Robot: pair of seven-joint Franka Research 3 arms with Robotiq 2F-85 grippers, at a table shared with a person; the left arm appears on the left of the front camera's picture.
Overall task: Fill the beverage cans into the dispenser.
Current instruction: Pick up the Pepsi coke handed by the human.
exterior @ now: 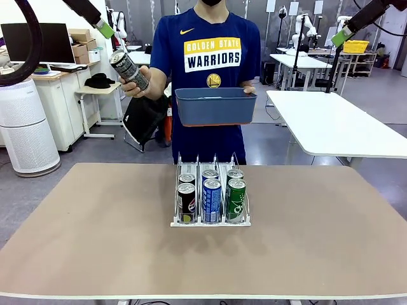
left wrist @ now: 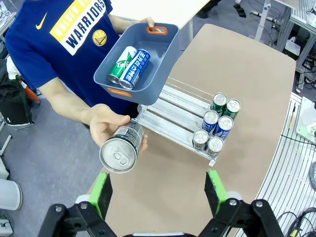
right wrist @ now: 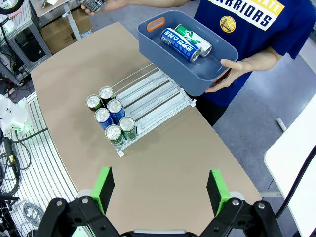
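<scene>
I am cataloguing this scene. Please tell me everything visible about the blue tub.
The tub is a dark blue, rectangular plastic box with an orange grip at each short end. A person's hand holds it by one end, level, in the air beyond the rack. Inside lie a blue can and a green can, side by side.

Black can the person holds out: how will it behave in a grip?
The black can looks like smooth, rigid aluminium, so probably slippery to clamp. It is slim and tall: likely tippy when stood up, and apt to roll on its side. Its top looks sealed, so probably heavyish.
</scene>
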